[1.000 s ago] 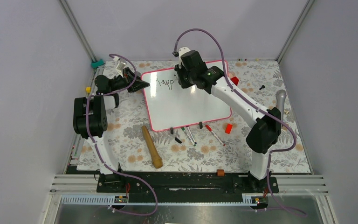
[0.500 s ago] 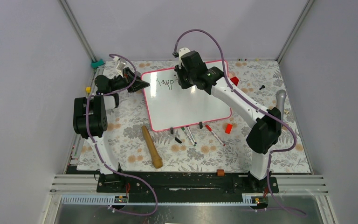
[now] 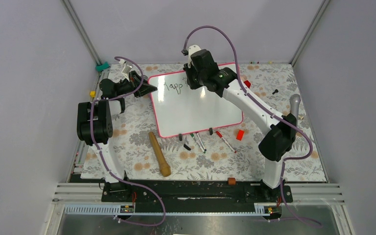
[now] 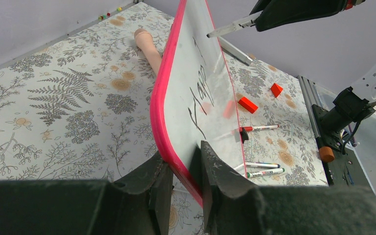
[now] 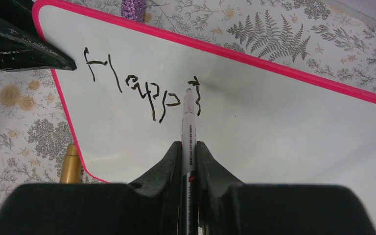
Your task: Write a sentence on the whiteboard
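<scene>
The whiteboard (image 3: 196, 110), white with a pink frame, is held tilted up off the floral table. My left gripper (image 3: 149, 89) is shut on its left edge; in the left wrist view the frame (image 4: 164, 98) sits pinched between the gripper (image 4: 181, 156). Black letters "Happ" plus one further stroke, the sentence (image 5: 142, 88), run along the board's far part (image 3: 175, 87). My right gripper (image 5: 188, 144) is shut on a white marker (image 5: 188, 122), pointing down at the board (image 5: 274, 127). Its tip sits at the top of the last stroke. From above, the right gripper (image 3: 194, 81) hides the end of the writing.
Just off the board's near edge lie loose markers (image 3: 199, 142) (image 3: 225, 141), a black cap (image 3: 186, 146) and a red block (image 3: 240, 134). A wooden rolling pin (image 3: 159, 153) lies nearer the left base. Another red block (image 3: 246, 84) and a grey-handled tool (image 3: 294, 103) lie at the right.
My right wrist has shifted slightly toward the board's far edge with the marker in it. The left arm and the board have not moved.
</scene>
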### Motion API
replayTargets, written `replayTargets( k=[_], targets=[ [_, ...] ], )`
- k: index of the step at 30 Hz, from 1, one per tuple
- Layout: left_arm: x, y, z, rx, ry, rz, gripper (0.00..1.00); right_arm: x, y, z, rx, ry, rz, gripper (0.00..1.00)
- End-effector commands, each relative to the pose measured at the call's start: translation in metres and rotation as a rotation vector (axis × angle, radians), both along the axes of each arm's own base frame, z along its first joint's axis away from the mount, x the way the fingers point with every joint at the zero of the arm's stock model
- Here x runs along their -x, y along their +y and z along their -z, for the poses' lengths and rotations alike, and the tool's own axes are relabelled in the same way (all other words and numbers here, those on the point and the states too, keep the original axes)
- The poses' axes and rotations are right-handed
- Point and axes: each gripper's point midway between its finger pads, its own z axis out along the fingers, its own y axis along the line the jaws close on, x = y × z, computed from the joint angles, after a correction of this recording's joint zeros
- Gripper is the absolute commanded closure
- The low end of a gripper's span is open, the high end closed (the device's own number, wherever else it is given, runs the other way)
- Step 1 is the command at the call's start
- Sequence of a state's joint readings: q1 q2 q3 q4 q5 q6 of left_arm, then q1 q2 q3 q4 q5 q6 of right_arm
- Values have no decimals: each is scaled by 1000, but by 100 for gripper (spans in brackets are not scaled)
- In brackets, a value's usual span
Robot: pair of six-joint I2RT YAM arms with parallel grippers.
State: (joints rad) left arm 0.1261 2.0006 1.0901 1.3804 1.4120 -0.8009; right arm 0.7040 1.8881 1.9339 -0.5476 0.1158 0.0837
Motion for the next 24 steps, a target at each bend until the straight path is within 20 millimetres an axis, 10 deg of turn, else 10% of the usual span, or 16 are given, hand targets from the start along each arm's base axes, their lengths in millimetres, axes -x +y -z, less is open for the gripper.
replayTargets(
  k=[1, 24],
  targets=[
    [37, -4, 30, -139, -168, 223, 100, -8, 0, -9, 0, -29, 20, 100],
    [36, -4, 30, -140, -165, 224, 100, 6, -10, 22, 49, 46, 15, 100]
  ],
)
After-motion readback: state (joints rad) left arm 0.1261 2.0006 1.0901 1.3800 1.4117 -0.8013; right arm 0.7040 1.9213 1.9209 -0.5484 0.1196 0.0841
